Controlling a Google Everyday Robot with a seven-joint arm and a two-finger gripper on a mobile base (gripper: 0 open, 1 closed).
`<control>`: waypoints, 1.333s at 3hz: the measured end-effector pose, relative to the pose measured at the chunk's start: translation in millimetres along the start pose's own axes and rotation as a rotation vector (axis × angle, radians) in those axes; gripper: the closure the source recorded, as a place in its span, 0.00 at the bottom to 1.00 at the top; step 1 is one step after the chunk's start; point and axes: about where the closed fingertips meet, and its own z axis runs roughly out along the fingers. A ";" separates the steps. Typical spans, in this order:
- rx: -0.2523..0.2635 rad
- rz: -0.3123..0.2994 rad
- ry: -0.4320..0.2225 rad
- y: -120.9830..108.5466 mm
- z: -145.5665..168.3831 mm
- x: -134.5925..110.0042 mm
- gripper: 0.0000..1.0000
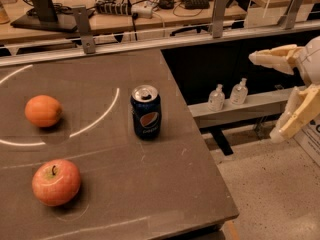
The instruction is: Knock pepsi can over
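Note:
The pepsi can (146,112) stands upright on the dark grey table (150,194), near the table's right edge. It is dark blue with a silver top and the round logo facing me. My gripper (265,96) is at the far right of the view, off the table and well to the right of the can, at about the can's height or higher. Its two pale fingers (272,56) are spread wide apart and hold nothing.
An orange (43,111) sits at the left of the table and a red apple (56,182) at the front left. White curved lines mark the tabletop. Two small clear bottles (227,95) stand on a low shelf beyond the right edge. A cluttered bench with cables runs along the back.

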 end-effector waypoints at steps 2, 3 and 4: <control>-0.003 0.048 -0.203 -6.5 55.6 -35.3 0.00; -0.024 0.054 -0.325 -14.4 90.2 -51.4 0.00; -0.037 0.055 -0.402 -19.7 110.4 -61.5 0.00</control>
